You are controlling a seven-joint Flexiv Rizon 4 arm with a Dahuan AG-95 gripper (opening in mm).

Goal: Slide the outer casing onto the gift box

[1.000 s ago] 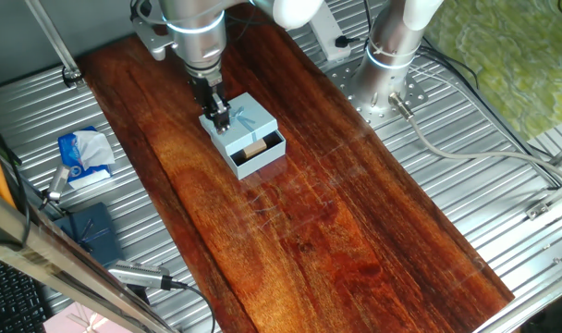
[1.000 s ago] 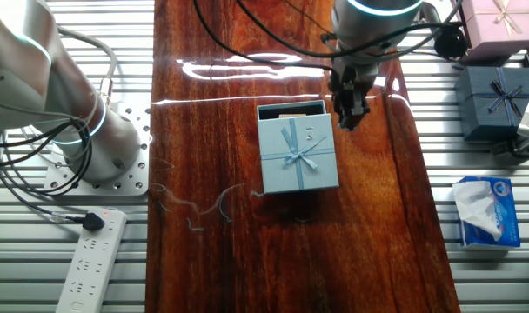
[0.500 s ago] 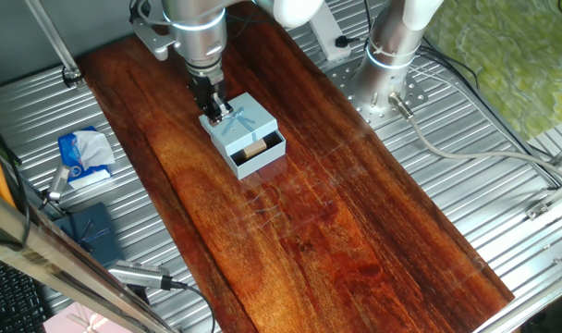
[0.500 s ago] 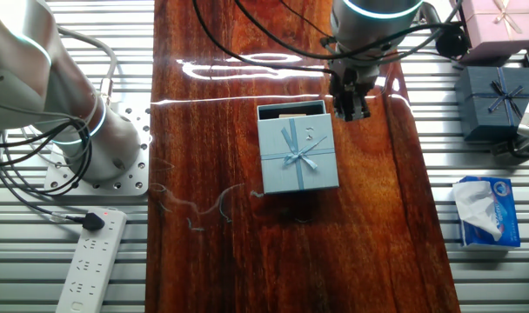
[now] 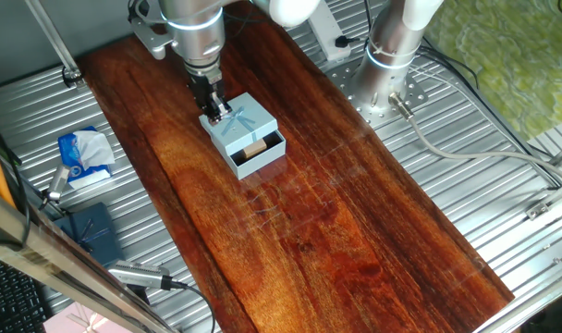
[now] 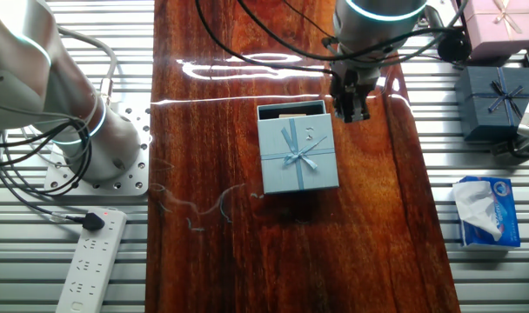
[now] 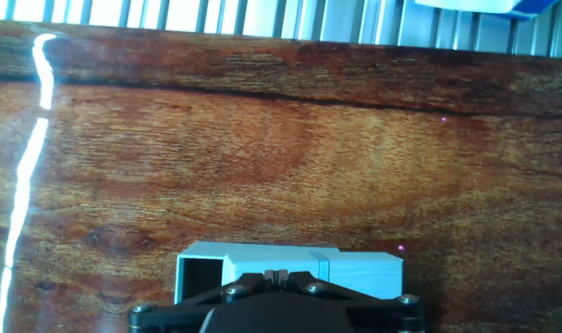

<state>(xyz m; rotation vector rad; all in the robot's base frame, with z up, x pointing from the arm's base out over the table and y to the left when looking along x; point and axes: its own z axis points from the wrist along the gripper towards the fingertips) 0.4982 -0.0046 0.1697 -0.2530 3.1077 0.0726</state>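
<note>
The outer casing (image 5: 240,120), a light blue sleeve with a pale bow, lies on the wooden board and partly covers the gift box. The gift box tray (image 5: 260,153) sticks out of one end, showing dark lining and a tan piece. In the other fixed view the casing (image 6: 297,156) has the tray end (image 6: 291,110) above it. My gripper (image 5: 213,104) is shut and empty, hovering at the casing's side near the tray end (image 6: 351,111). In the hand view its closed tips (image 7: 279,274) are just over the casing's (image 7: 364,270) edge, with the tray's dark opening (image 7: 200,279) at left.
A tissue pack (image 6: 485,211), a dark navy box (image 6: 495,103) and a pink box (image 6: 499,22) sit on the metal table beside the board. A second arm's base (image 6: 77,122) and a power strip (image 6: 90,261) are on the other side.
My gripper has stayed where it was at the box's side. The casing and tray have not moved.
</note>
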